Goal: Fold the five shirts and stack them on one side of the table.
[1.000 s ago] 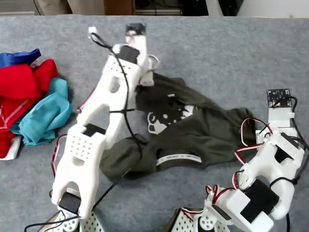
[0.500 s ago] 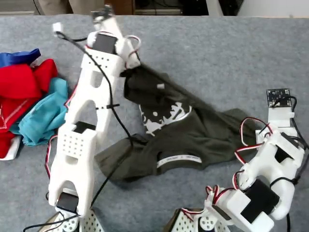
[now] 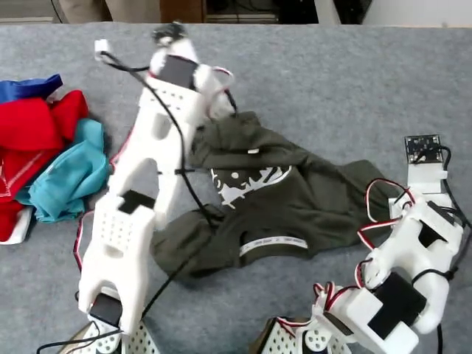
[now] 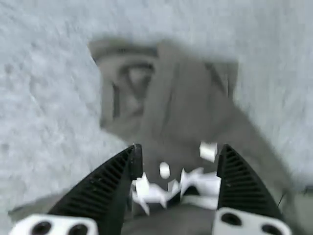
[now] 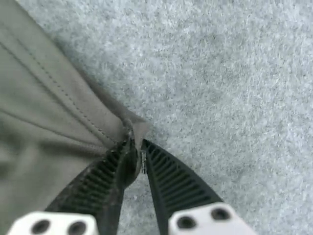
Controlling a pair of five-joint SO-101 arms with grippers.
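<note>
The dark olive-green shirt with a white print [image 3: 295, 199] lies rumpled and unfolded mid-table on the grey felt table [image 3: 332, 88], one end bunched under the left gripper. The right gripper [image 5: 137, 144] is clenched on a seamed corner of its edge, with only the jaw tips biting. The left gripper [image 4: 180, 149] hangs released over the shirt's far part, jaws spread wide with the cloth and print below them and nothing held. Risks as I judge them: the right pinch is shallow, so any pull to flatten the cloth could slip the corner out. The fabric under the left jaws is layered, so closing there may catch two plies and drag a crease. The left arm's black cable [image 3: 193, 193] crosses the shirt and might snag it. The red shirt [image 3: 29, 133], teal shirt [image 3: 70, 173] and blue shirt [image 3: 26, 87] lie heaped loose on the felt at the table's side, unfolded.
</note>
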